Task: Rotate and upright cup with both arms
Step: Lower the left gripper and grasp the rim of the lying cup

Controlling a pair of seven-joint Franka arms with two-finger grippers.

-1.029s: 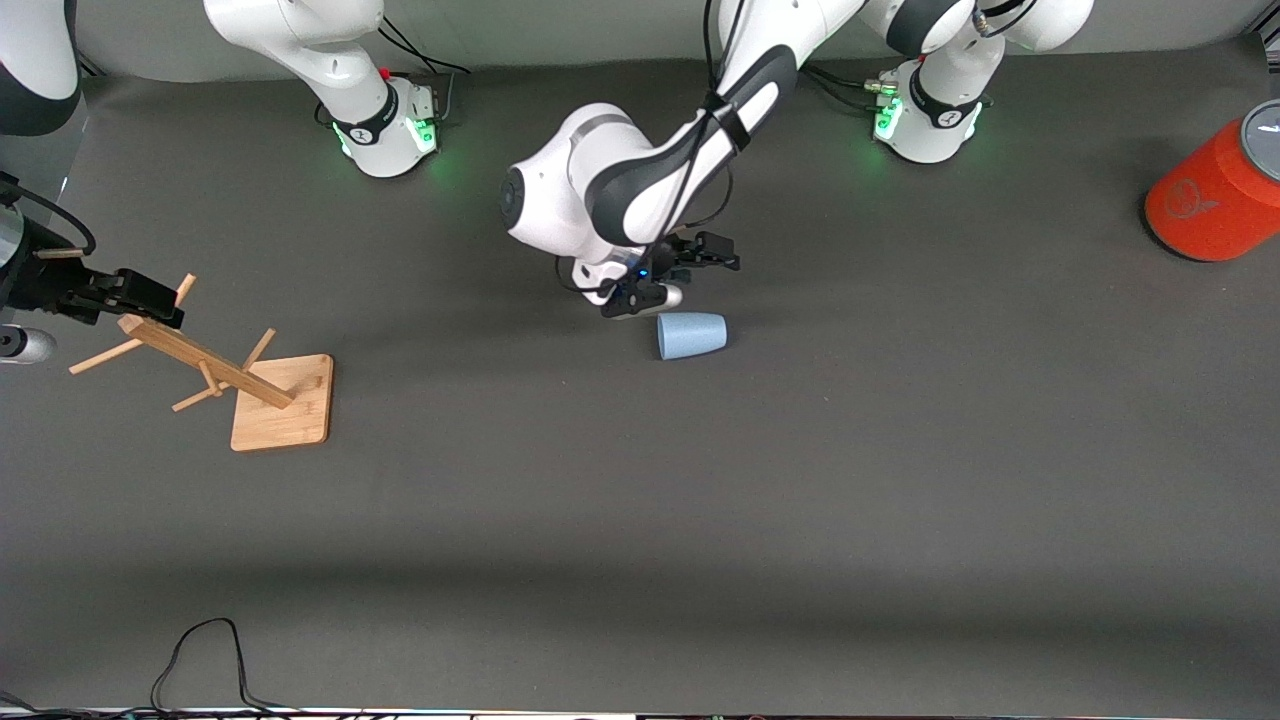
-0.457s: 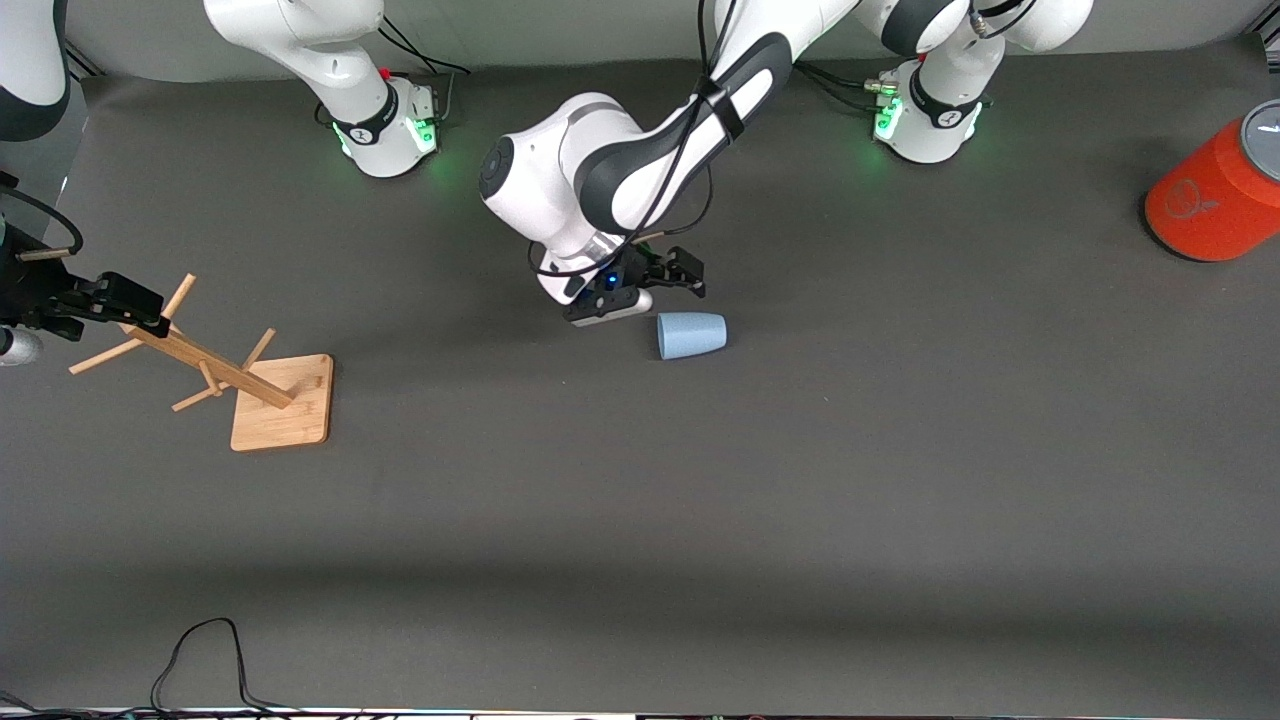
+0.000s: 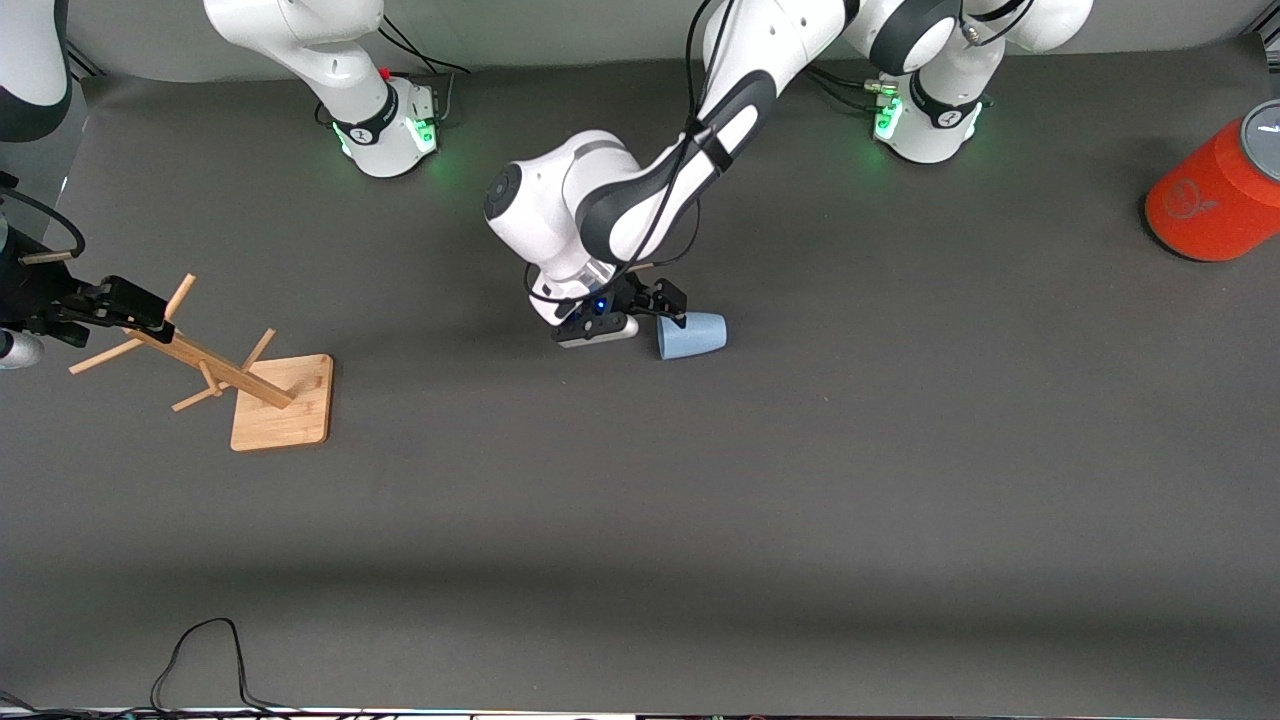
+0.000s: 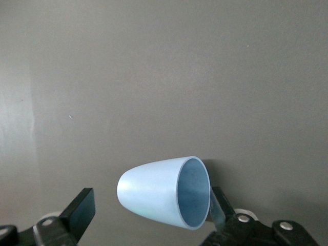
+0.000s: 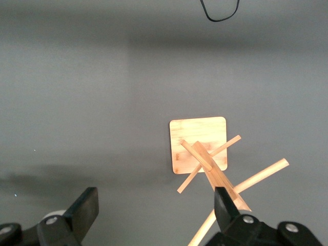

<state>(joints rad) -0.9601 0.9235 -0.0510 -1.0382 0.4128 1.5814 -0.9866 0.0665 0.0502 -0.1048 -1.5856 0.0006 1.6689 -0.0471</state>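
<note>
Wooden peg rack on its square base sits under the right tool, whose fingers gape wide, empty. Orange-red cylinder stands well apart. Small pale-blue tumbler cup lies sideways on the grey surface between the left tool's wide-open fingers, ungripped, mouth toward the right arm's end.

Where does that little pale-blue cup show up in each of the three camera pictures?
Front view: the cup lies on its side mid-table, at the open left gripper.
Left wrist view: the cup sits low in the picture, its mouth showing, between the gripper's fingers.
Right wrist view: not in it; only the wooden rack shows.
Shared landmark: the dark grey table mat.
</note>
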